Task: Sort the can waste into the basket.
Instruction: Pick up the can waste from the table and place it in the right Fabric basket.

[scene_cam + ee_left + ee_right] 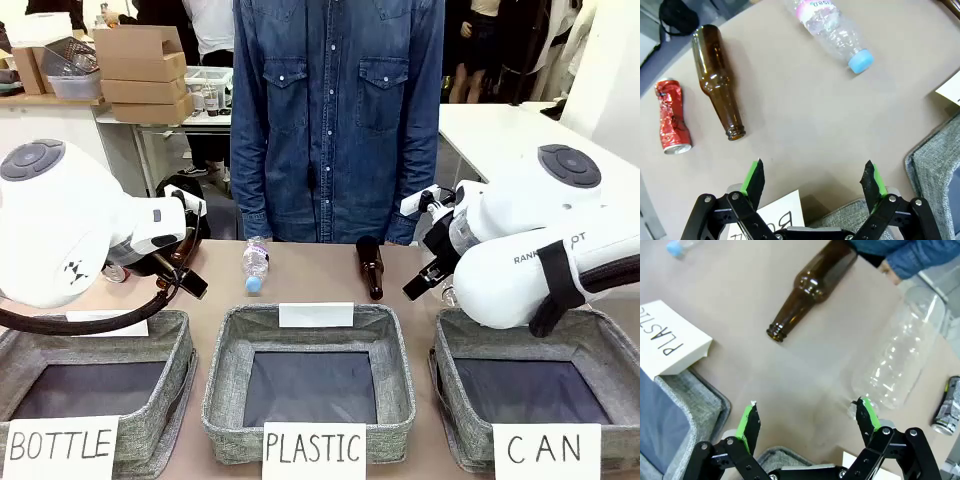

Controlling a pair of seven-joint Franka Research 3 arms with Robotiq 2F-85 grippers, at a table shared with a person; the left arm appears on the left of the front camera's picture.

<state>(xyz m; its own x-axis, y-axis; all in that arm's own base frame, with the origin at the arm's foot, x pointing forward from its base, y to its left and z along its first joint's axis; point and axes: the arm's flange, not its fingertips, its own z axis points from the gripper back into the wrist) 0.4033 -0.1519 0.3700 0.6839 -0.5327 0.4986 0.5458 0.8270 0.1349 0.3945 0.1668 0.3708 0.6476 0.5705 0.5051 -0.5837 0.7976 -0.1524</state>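
Observation:
A crushed red can (671, 117) lies on the brown table, left of and ahead of my left gripper (812, 180), which hangs open above bare table with nothing between its fingers. At the right edge of the right wrist view lies a dark can with silver print (947, 405), well to the right of my open, empty right gripper (807, 422). The grey basket signed "CAN" (462, 440) stands at the front right, under the right arm. In the front view the left gripper (195, 285) and the right gripper (415, 288) both hover low over the table.
A brown bottle (717, 85) lies beside the red can, and a plastic bottle with a blue cap (832, 27) lies farther off. Another brown bottle (810, 285) and a clear plastic bottle (900, 355) lie before the right gripper. Baskets signed "BOTTLE" (175, 400) and "PLASTIC" (222, 420) stand in front. A person in denim (335, 120) stands opposite.

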